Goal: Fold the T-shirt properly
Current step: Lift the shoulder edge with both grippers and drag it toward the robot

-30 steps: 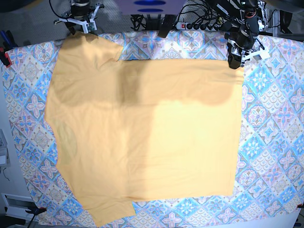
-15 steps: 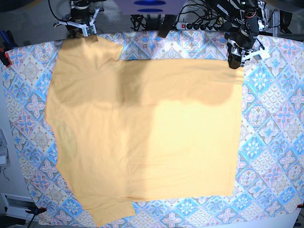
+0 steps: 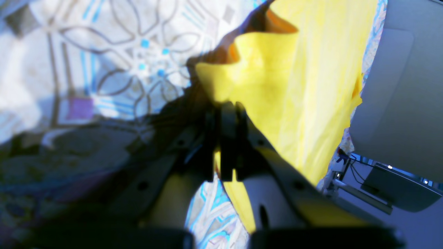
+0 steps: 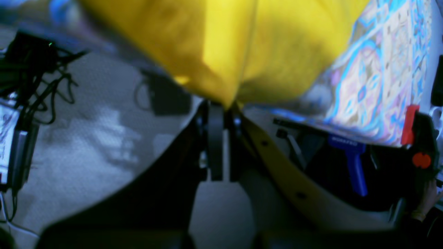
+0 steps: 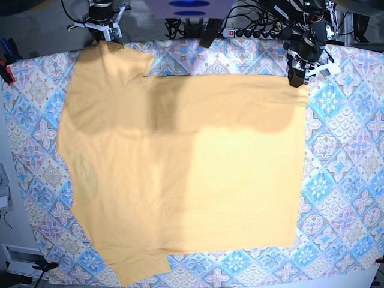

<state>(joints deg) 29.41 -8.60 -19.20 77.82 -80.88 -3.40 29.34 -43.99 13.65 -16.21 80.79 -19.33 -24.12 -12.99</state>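
On the tablecloth [image 5: 342, 150] the T-shirt [image 5: 180, 168] lies spread flat, filling most of the surface, its hem toward the base view's right and its sleeves at the far-left and near-left corners. 2 grippers are engaged, both at the far edge. Left gripper [image 5: 295, 77]: jaws closed on the far hem corner; the left wrist view shows yellow fabric pinched between the pads, the corner bunched and raised just above them. Right gripper [image 5: 103, 37]: jaws closed on the far sleeve edge; the right wrist view shows a fold of fabric clamped at the tips, cloth hanging beyond the table edge. Dark shadow patches cross the shirt's far half. Cables [image 5: 252, 24] sit behind the table
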